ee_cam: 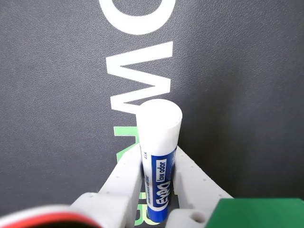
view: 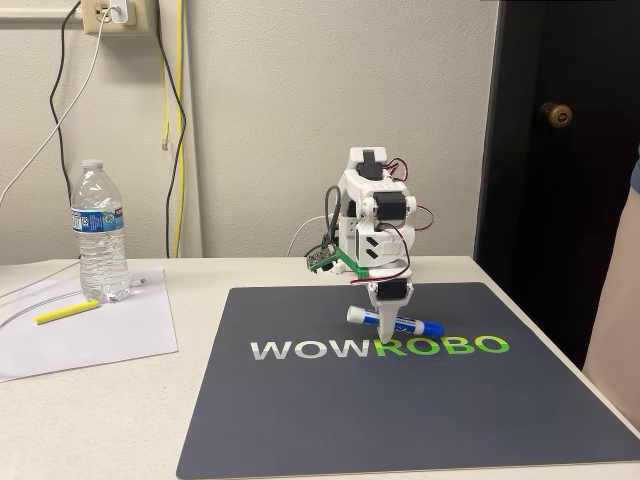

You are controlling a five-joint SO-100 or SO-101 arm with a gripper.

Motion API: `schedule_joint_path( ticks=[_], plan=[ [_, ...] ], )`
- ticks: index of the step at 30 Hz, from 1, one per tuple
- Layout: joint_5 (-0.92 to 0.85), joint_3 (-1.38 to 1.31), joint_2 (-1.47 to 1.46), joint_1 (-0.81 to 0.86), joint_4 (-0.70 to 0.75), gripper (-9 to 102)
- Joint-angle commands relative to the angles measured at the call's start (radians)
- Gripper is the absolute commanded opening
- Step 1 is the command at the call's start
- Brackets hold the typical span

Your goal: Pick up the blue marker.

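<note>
- White two-finger gripper has its jaws clamped on one slim white-barrelled blue marker, held near the dark grey mat's centre, closer to its far edge.
- Judgement: lift straight, keeping grip firm; marker sits off-centre and may pivot.
- Count: one marker, one yellow pen, one clear plastic bottle.
</note>
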Motion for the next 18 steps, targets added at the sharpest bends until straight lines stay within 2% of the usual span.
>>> schedule_joint_path(
  ticks=[1, 18],
  plan=[
    [0.003, -0.021, 0.003, -0.011, -0.006, 3],
    [0.014, -0.028, -0.005, -0.037, 0.003, 11]
  ],
)
